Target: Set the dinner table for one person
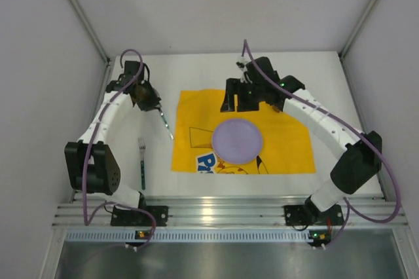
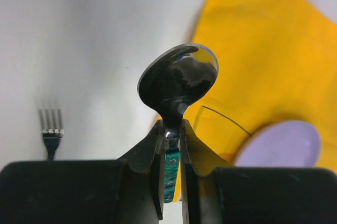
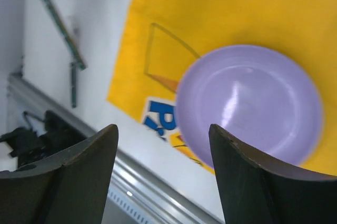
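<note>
The white dinner table (image 1: 196, 73) carries a yellow printed cloth (image 1: 288, 141) with a purple plate (image 1: 237, 140) on it. A fork (image 1: 141, 161) with a green handle lies on the table left of the cloth, tines pointing away. My left gripper (image 1: 156, 107) is shut on a spoon (image 1: 167, 127) above the table, left of the cloth. In the left wrist view the gripper (image 2: 171, 124) pinches the spoon's neck, and the bowl (image 2: 179, 77) sticks out ahead. My right gripper (image 1: 236, 103) is open and empty over the cloth's far edge, with the plate (image 3: 247, 103) below it.
A ribbed aluminium rail (image 1: 216, 213) runs along the near edge between the arm bases. Grey enclosure walls (image 1: 39, 63) stand on the left, right and back. The fork (image 2: 51, 124) shows at lower left in the left wrist view.
</note>
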